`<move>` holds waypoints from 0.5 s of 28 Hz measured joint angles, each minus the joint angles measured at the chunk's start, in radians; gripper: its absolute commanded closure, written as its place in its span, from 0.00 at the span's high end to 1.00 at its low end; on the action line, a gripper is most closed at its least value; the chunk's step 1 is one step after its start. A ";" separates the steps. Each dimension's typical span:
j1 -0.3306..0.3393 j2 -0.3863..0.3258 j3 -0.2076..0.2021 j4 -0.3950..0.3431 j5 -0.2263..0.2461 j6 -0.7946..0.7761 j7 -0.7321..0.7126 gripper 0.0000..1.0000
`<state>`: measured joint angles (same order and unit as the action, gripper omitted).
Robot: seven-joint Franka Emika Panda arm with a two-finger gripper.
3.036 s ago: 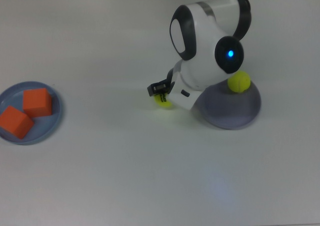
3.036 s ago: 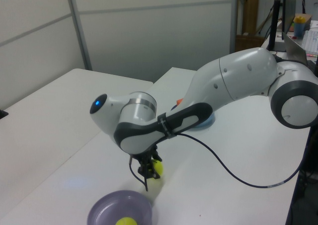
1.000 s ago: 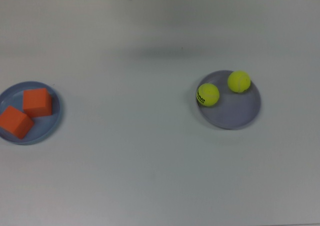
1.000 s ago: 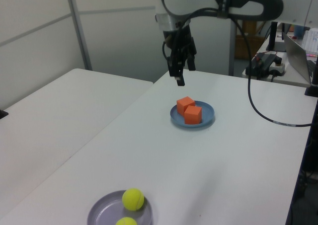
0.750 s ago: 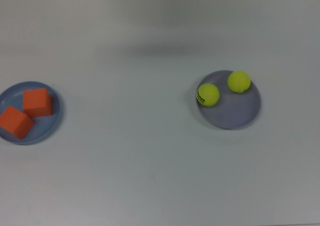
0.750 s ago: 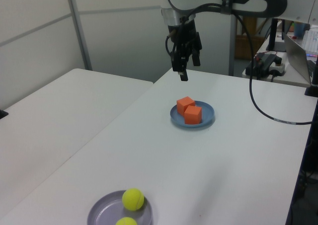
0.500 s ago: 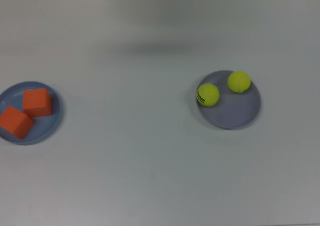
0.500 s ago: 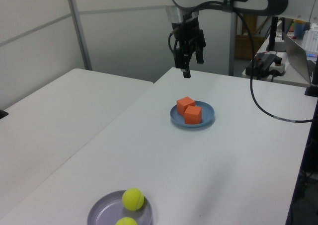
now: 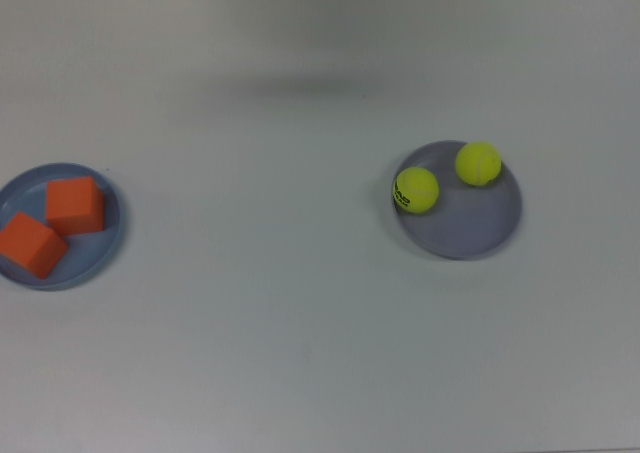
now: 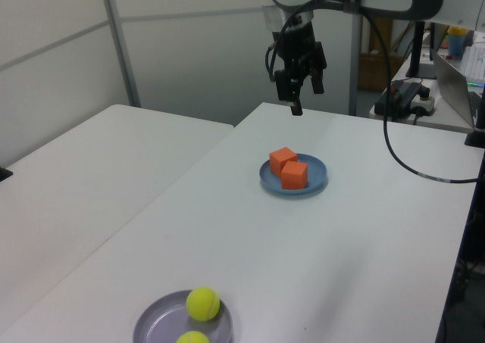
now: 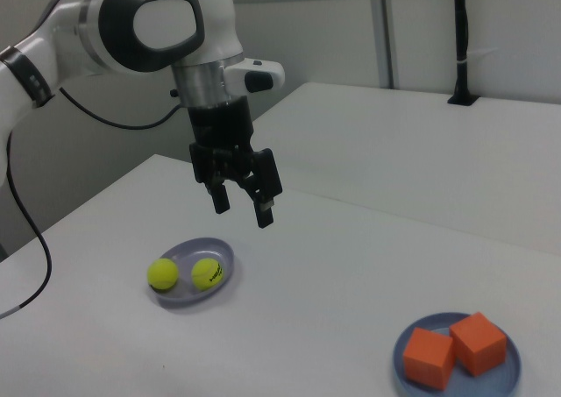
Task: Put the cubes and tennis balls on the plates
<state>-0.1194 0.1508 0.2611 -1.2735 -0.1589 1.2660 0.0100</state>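
Two orange cubes lie on the light blue plate at the top view's left. Both tennis balls rest on the lavender plate: the printed one at its rim, the plain one beside it. My gripper hangs open and empty, high above the table, nearer the arm's base than the plates are. In the left view the gripper hovers beyond the cubes. It is outside the top view.
A black cable hangs from the arm at the left view's right. A second white table stands alongside. Desk clutter sits past the table's far end in the left view.
Three seconds ago the gripper was low by the lavender plate with the printed ball. That ball now lies on the plate. The arm has risen, drifting toward the left view's right.
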 measured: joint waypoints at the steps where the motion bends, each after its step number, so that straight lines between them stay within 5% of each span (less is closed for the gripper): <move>1: -0.002 0.000 0.000 0.000 0.000 0.000 0.000 1.00; 14: -0.007 0.000 0.000 -0.002 0.015 0.000 0.018 1.00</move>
<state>-0.1260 0.1507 0.2612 -1.2756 -0.1434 1.2660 0.0284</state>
